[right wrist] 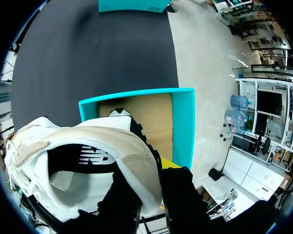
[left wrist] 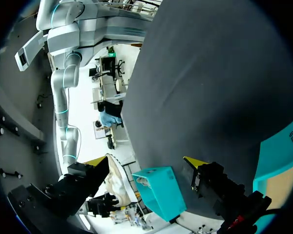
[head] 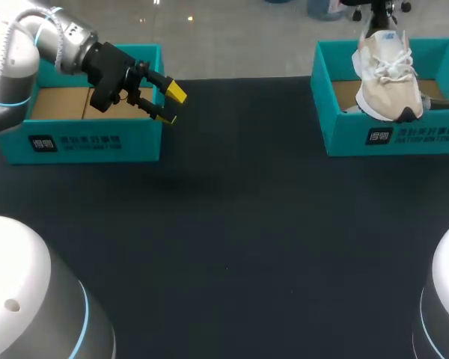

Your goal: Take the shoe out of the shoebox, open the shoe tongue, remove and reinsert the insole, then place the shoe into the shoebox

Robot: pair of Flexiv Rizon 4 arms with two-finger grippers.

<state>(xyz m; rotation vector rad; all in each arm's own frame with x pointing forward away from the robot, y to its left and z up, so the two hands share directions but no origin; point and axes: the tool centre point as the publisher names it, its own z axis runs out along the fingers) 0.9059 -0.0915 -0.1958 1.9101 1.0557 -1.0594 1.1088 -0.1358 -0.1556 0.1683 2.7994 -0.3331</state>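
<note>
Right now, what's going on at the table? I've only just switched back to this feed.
The right gripper is shut on the heel collar of the shoe and holds it toe-down over the right shoebox, most of it above the rim. The left gripper hangs open with nothing between its fingers, just off the front corner of the left shoebox.

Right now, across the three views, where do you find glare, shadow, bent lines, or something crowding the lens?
Head view: the left arm has a pale shell that catches highlights; a faint shadow lies on the black table before the left shoebox. Left wrist view: the table's straight edge curves. Right wrist view: the shoe crowds the foreground around the right hand.
</note>
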